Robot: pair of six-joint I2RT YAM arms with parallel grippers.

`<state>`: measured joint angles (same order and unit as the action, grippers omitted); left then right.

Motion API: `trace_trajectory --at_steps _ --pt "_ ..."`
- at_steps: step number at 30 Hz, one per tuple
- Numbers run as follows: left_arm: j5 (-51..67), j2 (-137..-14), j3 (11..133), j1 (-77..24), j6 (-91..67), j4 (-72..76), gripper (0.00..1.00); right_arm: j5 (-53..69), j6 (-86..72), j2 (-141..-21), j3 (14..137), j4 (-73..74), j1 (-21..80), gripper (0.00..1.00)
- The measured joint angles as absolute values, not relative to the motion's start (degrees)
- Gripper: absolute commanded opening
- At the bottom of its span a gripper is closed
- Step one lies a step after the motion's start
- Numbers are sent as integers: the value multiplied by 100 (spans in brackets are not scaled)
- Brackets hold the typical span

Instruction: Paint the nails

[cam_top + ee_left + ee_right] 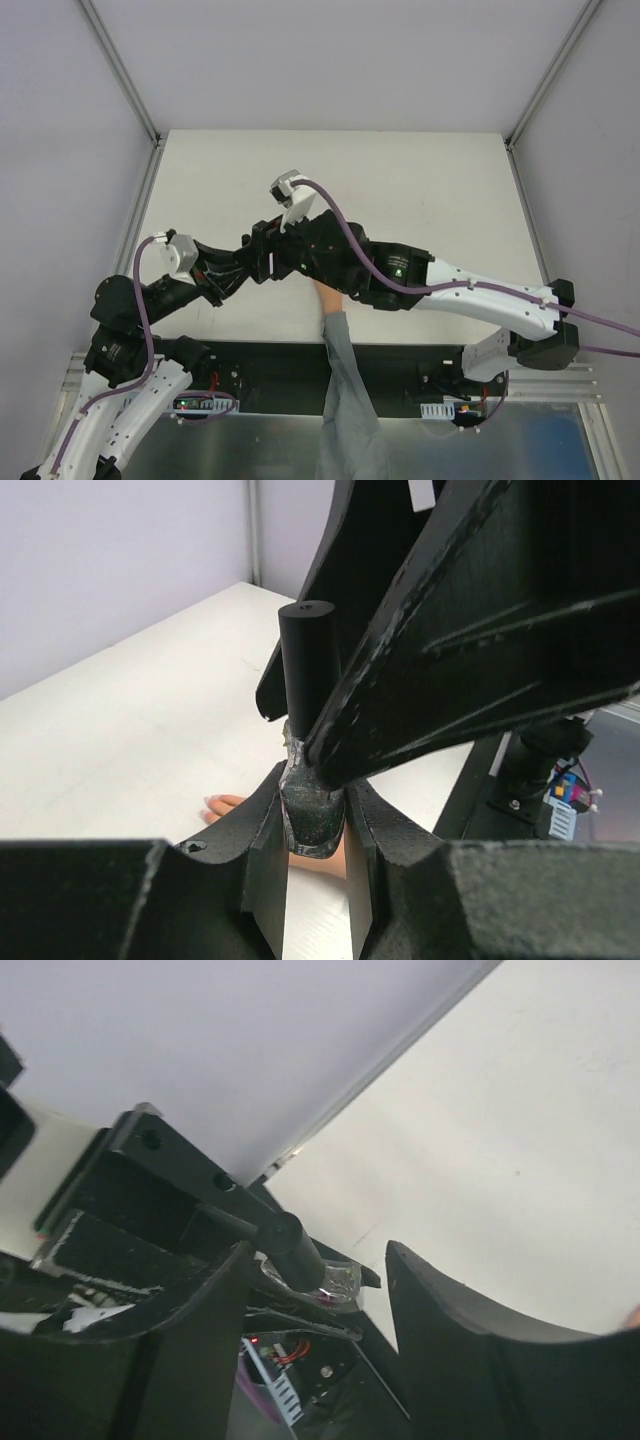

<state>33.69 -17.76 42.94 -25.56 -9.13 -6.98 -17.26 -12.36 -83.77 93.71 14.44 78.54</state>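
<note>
The peach mannequin hand (328,297) lies on the white table (420,190) under my right arm, with its grey sleeve (345,390) running off the near edge. In the left wrist view its fingertips (222,803) with pale nails (209,800) show just past the bottle. My left gripper (315,800) is shut on the small dark glittery bottle (313,820), held upright above the table. The bottle's tall black cap (306,660) stands up between the fingers of my right gripper (320,1255), which is open around it. The cap (295,1245) lies close to one finger (190,1340). Both grippers meet at the table's middle left (262,257).
A black base plate (270,365) with electronics boards (205,404) runs along the near edge. White walls and metal frame posts (125,75) enclose the table on three sides. My right arm (470,295) stretches across the near right of the table.
</note>
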Motion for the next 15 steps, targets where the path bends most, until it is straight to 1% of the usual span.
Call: trace_trajectory --at_steps 5,10,12,14,15 --pt "3124 -1765 4283 -2556 -847 -808 0 -2609 -976 -8768 9721 1599 8088 37" --pt "3011 -1763 4278 -2556 -832 -845 0 -3240 -652 -9091 10103 1680 8283 27" --pt "2965 -1761 4278 -2556 -832 -845 0 -3417 -541 -9190 10224 1710 8353 21" --pt "2936 -1761 4278 -2556 -832 -847 0 -3527 -491 -9238 10287 1739 8392 0" --pt "2934 -1761 4278 -2556 -834 -851 0 -3581 -469 -9244 10291 1739 8399 0"
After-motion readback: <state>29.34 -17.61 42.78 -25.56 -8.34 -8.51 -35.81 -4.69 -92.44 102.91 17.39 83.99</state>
